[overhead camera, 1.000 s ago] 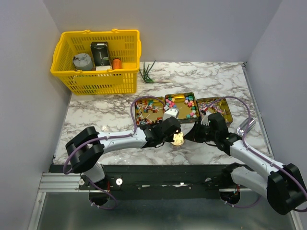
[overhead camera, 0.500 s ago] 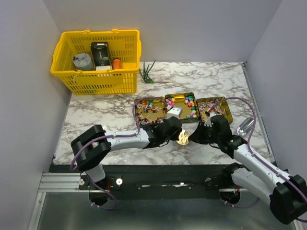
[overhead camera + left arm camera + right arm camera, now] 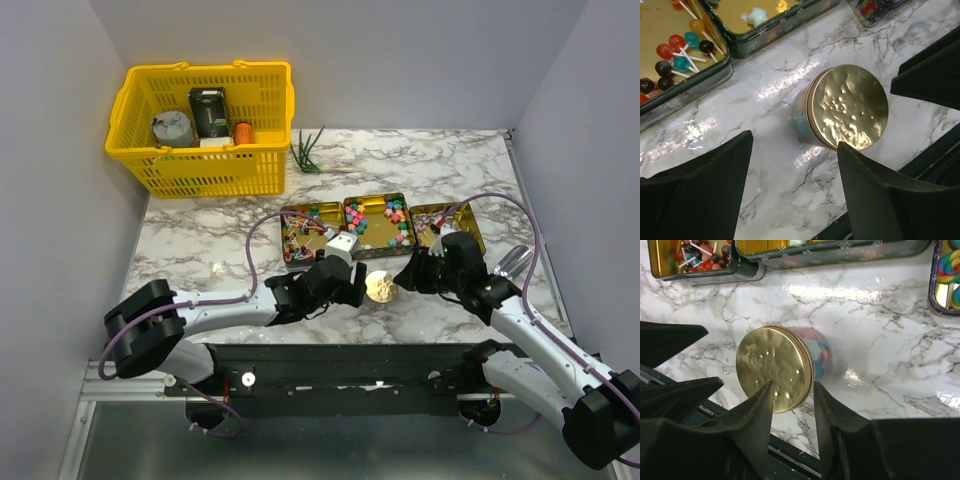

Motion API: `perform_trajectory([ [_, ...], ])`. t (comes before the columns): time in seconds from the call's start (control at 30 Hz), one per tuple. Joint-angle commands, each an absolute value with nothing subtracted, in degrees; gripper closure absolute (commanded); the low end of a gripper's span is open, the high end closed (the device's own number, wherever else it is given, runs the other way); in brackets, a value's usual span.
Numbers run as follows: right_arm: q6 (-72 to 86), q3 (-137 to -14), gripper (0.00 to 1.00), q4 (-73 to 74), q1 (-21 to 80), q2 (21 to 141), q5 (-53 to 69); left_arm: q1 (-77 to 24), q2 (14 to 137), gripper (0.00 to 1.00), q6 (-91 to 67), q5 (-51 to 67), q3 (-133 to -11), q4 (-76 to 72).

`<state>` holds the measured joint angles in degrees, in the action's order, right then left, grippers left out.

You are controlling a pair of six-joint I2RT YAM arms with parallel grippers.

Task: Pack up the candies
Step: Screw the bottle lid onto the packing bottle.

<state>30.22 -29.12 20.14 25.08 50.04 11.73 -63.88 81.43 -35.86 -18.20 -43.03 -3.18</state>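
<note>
A small clear jar with a round gold lid (image 3: 379,288) stands on the marble between my two grippers. Through its wall I see mixed-colour candies (image 3: 820,352). More candies (image 3: 385,215) lie in three open gold tins behind it, and the left tin (image 3: 670,65) holds lollipops. My left gripper (image 3: 352,285) is just left of the jar, open wide, with only bare marble between its fingers (image 3: 795,185). My right gripper (image 3: 408,278) is close on the jar's right side. It is open, and the lid's (image 3: 774,369) rim shows past its fingertips (image 3: 792,395) without being pinched.
A yellow basket (image 3: 205,125) with a few items stands at the back left, with a green sprig (image 3: 310,155) beside it. A shiny metal piece (image 3: 512,262) lies near the right tin (image 3: 447,225). The table's front edge is just below the jar.
My left gripper has opened wide and pulled back to the left, off the jar. My right gripper's jaws have spread apart. The jar now stands free on the marble.
</note>
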Motion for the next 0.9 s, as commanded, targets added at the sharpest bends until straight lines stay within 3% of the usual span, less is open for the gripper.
perform_trajectory([
  [0.0, 27.95, -32.16, 0.53, 21.62, 25.4, 50.8, 9.49, -64.34, 75.86, 0.17, -31.47, -20.31, -38.34, -10.53],
  [0.3, 25.58, -31.38, 0.52, 20.13, 25.93, 54.84, 10.9, -67.31, 75.93, 0.01, -27.52, -13.1, -27.34, -30.75],
  [0.53, 25.31, -29.45, 0.5, 17.93, 26.19, 57.12, 11.34, -72.68, 81.82, 0.01, -22.33, -18.98, -25.76, -43.12],
  [0.7, 26.45, -28.48, 0.61, 17.4, 26.28, 58.71, 10.02, -73.91, 87.7, 0.02, -19.34, -23.29, -25.66, -50.97],
  [0.87, 28.21, -25.93, 0.64, 17.4, 26.37, 57.4, 9.58, -74.0, 92.89, 0.02, -18.02, -23.99, -26.8, -56.16],
])
